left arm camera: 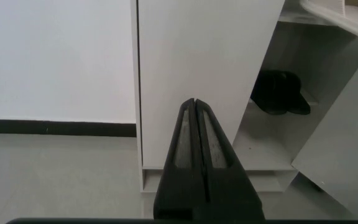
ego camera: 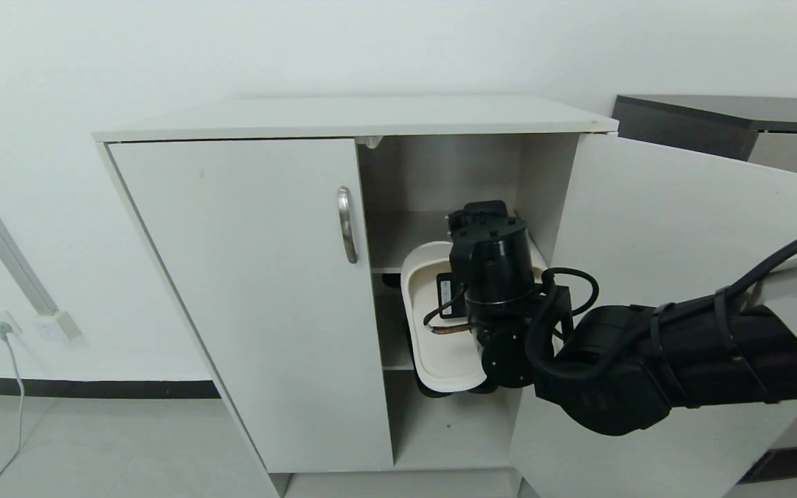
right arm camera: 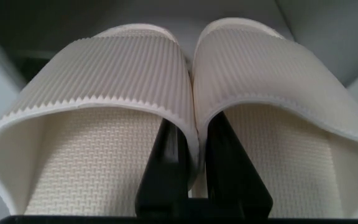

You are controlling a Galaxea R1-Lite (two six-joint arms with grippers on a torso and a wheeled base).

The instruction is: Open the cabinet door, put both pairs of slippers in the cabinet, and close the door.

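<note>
Black slippers (left arm camera: 278, 93) on cabinet shelf (left arm camera: 260, 146).

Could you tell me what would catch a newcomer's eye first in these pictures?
A pair of cream slippers stands out, clamped in the right gripper and held in the opening of the white cabinet, beside its open right door. A black pair already lies on a shelf inside, and the left gripper is shut, outside the cabinet.

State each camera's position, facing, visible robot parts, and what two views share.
Head view: from the head, down at the cabinet; right arm shows.
Left wrist view: low, toward the cabinet and black slippers; shut left gripper shows.
Right wrist view: at the cabinet opening, facing white slippers; right gripper clamps them.
Head and left wrist views share the cabinet.
</note>
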